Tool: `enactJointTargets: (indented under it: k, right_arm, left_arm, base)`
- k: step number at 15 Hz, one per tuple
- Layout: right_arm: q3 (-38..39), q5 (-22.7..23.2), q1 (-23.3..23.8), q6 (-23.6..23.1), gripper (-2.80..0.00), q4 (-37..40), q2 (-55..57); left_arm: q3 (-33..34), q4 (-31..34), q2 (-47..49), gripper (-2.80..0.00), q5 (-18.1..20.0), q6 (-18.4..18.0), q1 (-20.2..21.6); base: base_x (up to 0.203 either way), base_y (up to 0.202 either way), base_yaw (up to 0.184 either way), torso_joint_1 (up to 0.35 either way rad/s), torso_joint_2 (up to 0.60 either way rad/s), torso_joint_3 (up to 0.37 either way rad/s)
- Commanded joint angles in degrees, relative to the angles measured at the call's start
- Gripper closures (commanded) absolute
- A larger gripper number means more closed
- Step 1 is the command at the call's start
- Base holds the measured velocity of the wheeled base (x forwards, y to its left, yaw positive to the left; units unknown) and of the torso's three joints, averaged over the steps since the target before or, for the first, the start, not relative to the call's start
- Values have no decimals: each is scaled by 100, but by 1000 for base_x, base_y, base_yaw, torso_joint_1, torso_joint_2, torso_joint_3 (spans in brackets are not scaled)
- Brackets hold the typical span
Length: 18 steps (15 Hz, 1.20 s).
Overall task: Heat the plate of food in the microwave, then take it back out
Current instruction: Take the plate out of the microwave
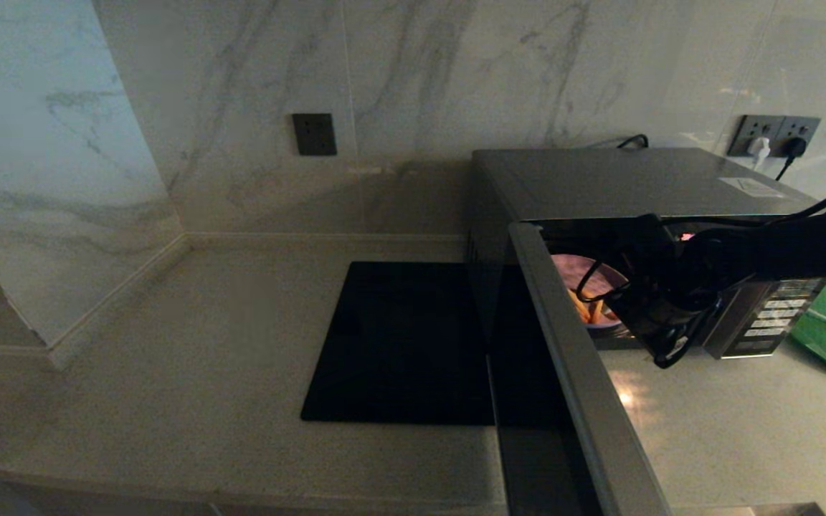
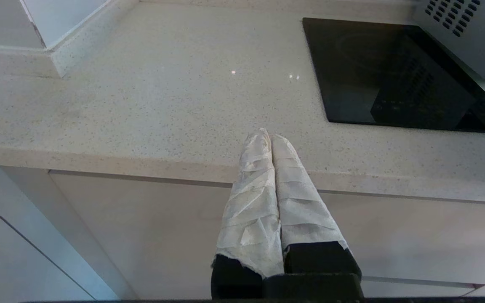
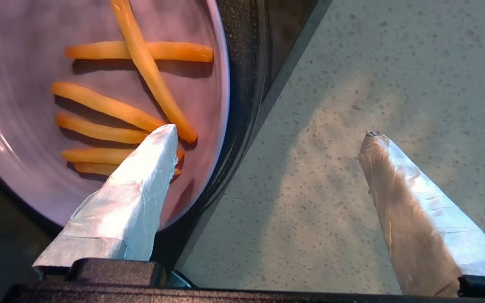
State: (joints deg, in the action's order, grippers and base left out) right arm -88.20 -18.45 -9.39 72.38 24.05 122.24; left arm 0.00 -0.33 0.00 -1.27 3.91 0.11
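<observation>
Inside the microwave (image 1: 635, 179), whose door hangs wide open, the plate of food (image 3: 99, 105) sits on the oven floor near the front edge. The right gripper (image 3: 267, 139) is at the mouth, jaws wide, one finger over the plate's rim and nothing held (either just released or about to grasp; I cannot tell which). The left gripper (image 2: 271, 139), jaws pressed together, is parked at the bench (image 2: 141, 105) edge, well left of the microwave.
</observation>
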Motion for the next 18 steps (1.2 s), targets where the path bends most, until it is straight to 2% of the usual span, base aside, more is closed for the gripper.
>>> enactJointTargets:
  k: [1,9,18]
  right_arm:
    - [-15,-10,-2,40,-280,12,11]
    - [-206,-36,-2,39,-280,66,204]
    - [-620,-27,7,101,-280,593,503]
  left_arm:
    - [0,-3,1,0,-4,4,4]
    - [0,-8,3,0,3,4,7]
    - [0,-2,0,0,-4,4,-2]
  base:
    - [0,0,0,0,0,0]
    - [0,0,0,0,0,0]
    - [0,0,0,0,0,0]
